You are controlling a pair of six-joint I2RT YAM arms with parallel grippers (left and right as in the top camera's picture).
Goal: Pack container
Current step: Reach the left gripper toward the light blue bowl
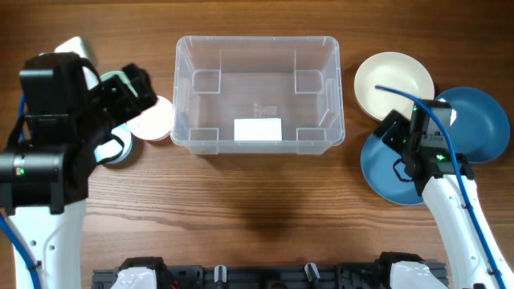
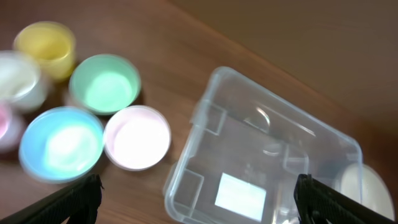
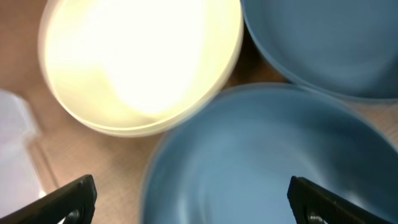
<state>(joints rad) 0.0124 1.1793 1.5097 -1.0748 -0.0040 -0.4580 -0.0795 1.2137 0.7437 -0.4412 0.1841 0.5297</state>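
Both gape wide: my left gripper [image 2: 199,202] over the cups [image 2: 104,84], right gripper [image 3: 193,199] over a blue bowl [image 3: 267,162], container [image 1: 257,80] between.

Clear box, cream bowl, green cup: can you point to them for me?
clear box [image 1: 241,92], overhead view, on its bare floor.
cream bowl [image 1: 393,74], overhead view, on the inside of the bowl.
green cup [image 2: 104,84], left wrist view, on the middle of its inside.

We see a cream bowl [image 3: 140,59] at eleven o'clock, a blue bowl [image 3: 323,43] at two. Our gaping pincer [image 3: 193,200] frames a blue dish [image 3: 261,155].
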